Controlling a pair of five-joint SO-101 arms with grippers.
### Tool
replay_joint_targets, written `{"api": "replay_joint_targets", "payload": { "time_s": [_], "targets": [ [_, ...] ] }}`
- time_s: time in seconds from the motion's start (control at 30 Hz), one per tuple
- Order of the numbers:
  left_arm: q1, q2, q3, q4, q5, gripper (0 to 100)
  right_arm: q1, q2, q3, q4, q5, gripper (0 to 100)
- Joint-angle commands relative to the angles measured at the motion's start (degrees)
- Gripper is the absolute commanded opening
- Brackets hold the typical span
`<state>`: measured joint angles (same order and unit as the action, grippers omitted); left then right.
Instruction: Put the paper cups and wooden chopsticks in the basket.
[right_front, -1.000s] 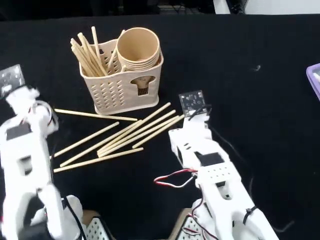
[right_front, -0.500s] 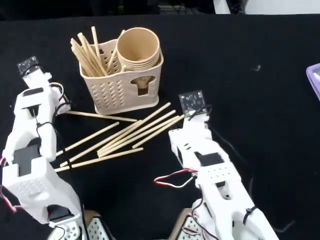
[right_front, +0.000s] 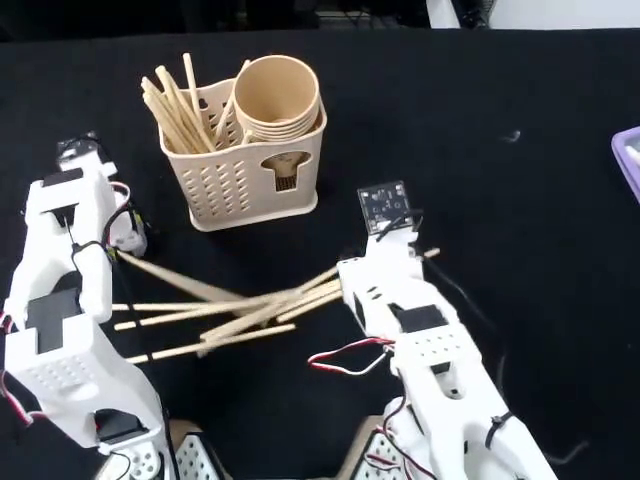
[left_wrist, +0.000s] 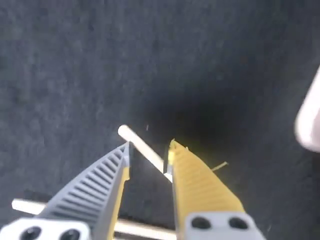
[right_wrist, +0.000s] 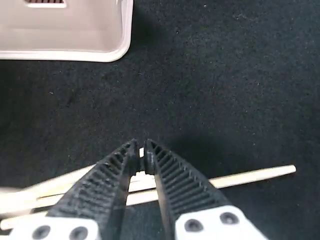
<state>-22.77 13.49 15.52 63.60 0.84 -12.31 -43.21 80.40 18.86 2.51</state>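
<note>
- The basket (right_front: 240, 185) stands upright toward the far side of the black table (right_front: 500, 100); a stack of paper cups (right_front: 278, 95) sits in the compartment nearer the right arm, and a bundle of chopsticks (right_front: 175, 105) leans out of the other compartment
- The loose chopsticks (right_front: 250, 305) lie fanned on the table in front of the basket, between the two arms; they cross one another near the middle of the fan
- The left gripper (left_wrist: 148, 147) is down at the table, off the basket's left corner and apart from it; its grey and yellow fingers are parted and sit astride the end of a slanted chopstick (left_wrist: 134, 140); the stick runs crosswise through the gap and seems to touch the yellow finger; from above, that stick (right_front: 180, 278) slopes from the gripper down into the fan
- The right gripper (right_wrist: 141, 146) is low over the table, in front of the basket (right_wrist: 65, 40) and clear of its wall; its black fingers are closed to a thin slit, with a pale sliver of the loose chopsticks caught between the tips
- A protruding chopstick (right_wrist: 250, 177) passes under those fingers and pokes out beyond them; from above, its tip shows past the right arm
- A purple object (right_front: 628, 155) sits at the table's right edge, well apart from everything else
</note>
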Motion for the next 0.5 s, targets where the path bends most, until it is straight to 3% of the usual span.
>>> {"api": "replay_joint_targets", "payload": {
  "time_s": [0.0, 0.33, 0.47],
  "targets": [
    [-3.38, -1.67, -2.68, 6.33, -4.04, 13, -0.88, -1.27, -0.22, -1.32, 0.26, 2.9],
    [-9.01, -1.67, -12.44, 11.16, -5.27, 13, -0.88, -1.27, -0.22, -1.32, 0.26, 2.9],
    [-8.66, -1.67, -17.36, 18.73, -9.58, 13, -0.88, -1.27, -0.22, -1.32, 0.26, 2.9]
  ]
}}
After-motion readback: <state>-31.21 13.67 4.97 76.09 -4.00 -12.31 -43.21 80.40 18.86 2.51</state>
